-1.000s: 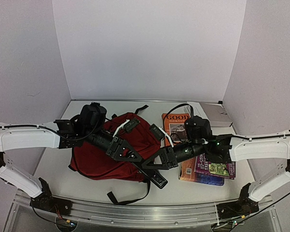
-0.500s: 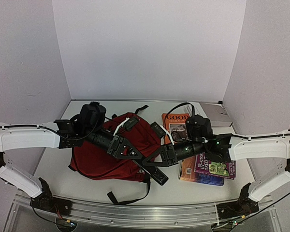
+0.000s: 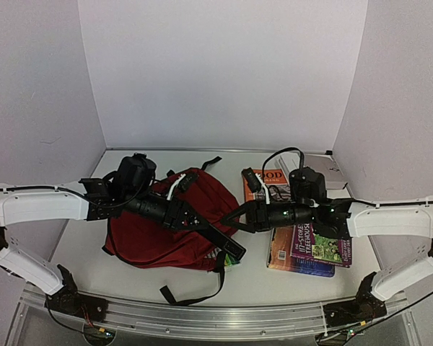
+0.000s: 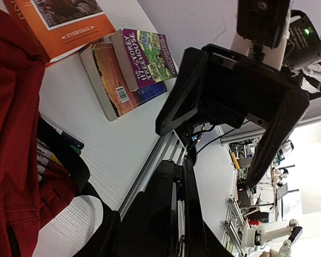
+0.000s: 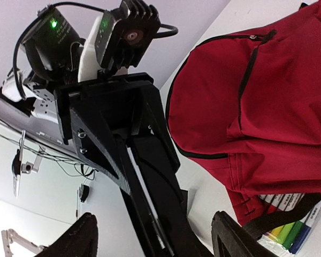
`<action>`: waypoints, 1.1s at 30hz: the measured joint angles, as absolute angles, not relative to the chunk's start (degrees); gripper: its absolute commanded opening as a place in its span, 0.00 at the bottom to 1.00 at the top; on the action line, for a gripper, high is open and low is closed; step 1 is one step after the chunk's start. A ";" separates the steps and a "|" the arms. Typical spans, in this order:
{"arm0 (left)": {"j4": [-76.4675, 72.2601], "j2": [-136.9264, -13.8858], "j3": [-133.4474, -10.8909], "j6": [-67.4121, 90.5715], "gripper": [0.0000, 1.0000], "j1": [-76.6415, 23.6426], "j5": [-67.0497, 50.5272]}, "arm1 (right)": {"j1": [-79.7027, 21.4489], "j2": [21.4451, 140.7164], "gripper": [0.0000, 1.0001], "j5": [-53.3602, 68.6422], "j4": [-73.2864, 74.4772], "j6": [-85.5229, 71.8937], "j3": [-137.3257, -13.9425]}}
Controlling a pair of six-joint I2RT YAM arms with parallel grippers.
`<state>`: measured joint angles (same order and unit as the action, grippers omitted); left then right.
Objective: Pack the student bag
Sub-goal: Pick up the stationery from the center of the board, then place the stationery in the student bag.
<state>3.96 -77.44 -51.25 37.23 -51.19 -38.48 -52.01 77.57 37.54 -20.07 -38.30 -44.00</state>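
Observation:
The dark red student bag (image 3: 151, 234) lies on the table left of centre. It also shows in the left wrist view (image 4: 10, 107) and the right wrist view (image 5: 267, 107). A pack of coloured markers (image 5: 289, 231) sticks out at the bag's near right corner, where it shows in the left wrist view too (image 4: 48, 155). My left gripper (image 3: 232, 251) reaches over the bag to that corner with its fingers closed on a long black object. My right gripper (image 3: 229, 215) is open and empty, just right of the bag, with the black object in front of it.
An orange book (image 3: 273, 182) lies right of the bag. A stack of books (image 3: 310, 252) lies under the right arm, topped by a purple one (image 4: 144, 51). A white box (image 3: 323, 170) stands at the back right. Black straps (image 3: 191, 295) trail toward the front rail.
My left gripper has moved slightly away from the front edge, still near the bag's near right corner. My right gripper has pulled back to the right and away from the front edge.

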 measured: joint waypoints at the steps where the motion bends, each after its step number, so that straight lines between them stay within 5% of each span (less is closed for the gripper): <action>1: 3.99 -77.34 -50.84 37.86 0.00 -50.35 -38.16 | -51.92 77.41 0.79 36.94 -20.08 -38.28 -43.92; 21: 19.72 -56.38 -46.35 43.48 0.00 -21.16 -27.71 | -60.08 83.22 0.77 7.38 -5.32 -31.93 -56.01; 33: 26.59 -52.49 -37.82 47.96 0.00 -12.37 -20.93 | -64.69 101.40 0.71 -9.97 7.97 -25.81 -78.42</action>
<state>26.59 -52.49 -37.82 47.96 -12.37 -20.93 -64.69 101.40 -9.97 7.97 -25.81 -78.42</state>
